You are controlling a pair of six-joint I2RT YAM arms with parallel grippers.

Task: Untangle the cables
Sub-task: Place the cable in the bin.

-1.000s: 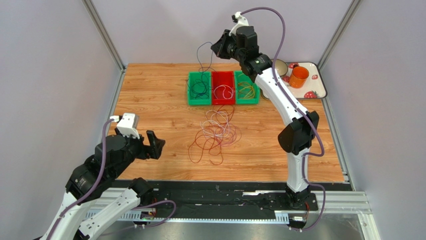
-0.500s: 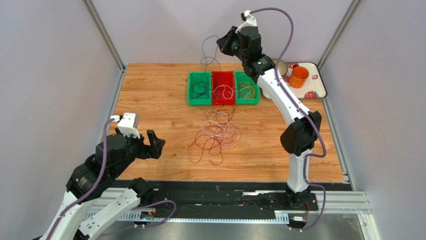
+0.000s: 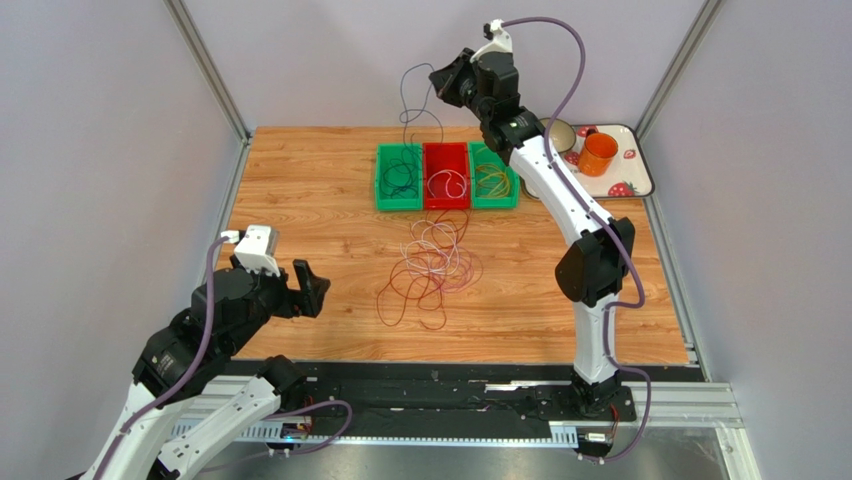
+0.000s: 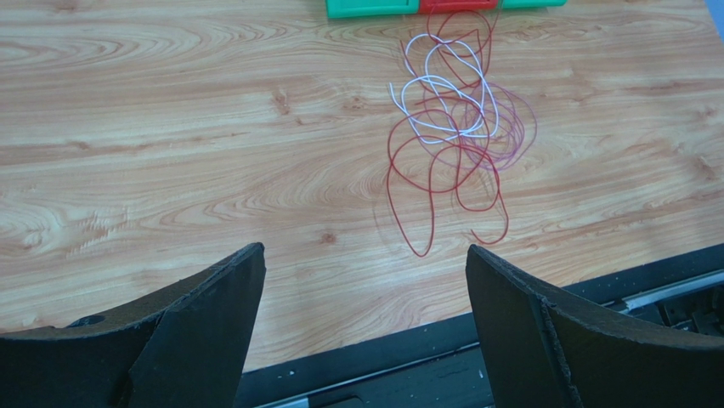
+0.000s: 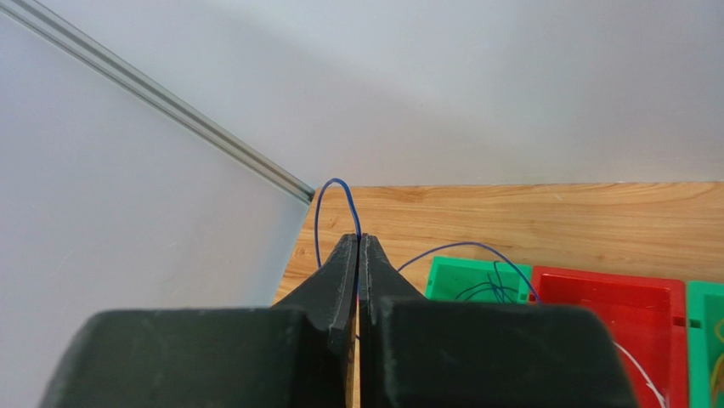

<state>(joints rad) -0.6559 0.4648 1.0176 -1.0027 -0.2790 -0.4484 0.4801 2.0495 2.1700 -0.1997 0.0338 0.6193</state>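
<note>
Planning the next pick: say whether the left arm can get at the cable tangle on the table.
Probably yes: the left end effector is open and nothing lies between it and the tangle.

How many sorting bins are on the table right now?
3, in a row at the table's far side: left green bin, under the blue cable hanging from the right gripper; red bin in the middle; right green bin. None looks hidden.

The thin blue wire loop (image 5: pixel 336 180) shows against a pale grey wall (image 5: pixel 510 85). The tangle of thin wires (image 4: pixel 450 127) is red, white and purple (the purple faintest) on the light-brown wood-grain tabletop (image 3: pixel 320 200). Behind it sit a green plastic bin (image 3: pixel 398 203), a red plastic bin (image 3: pixel 446 203) and a second green plastic bin (image 3: pixel 494 203). The white tray (image 3: pixel 640 172) bears red strawberries; its cup (image 3: pixel 598 154) is orange.
</note>
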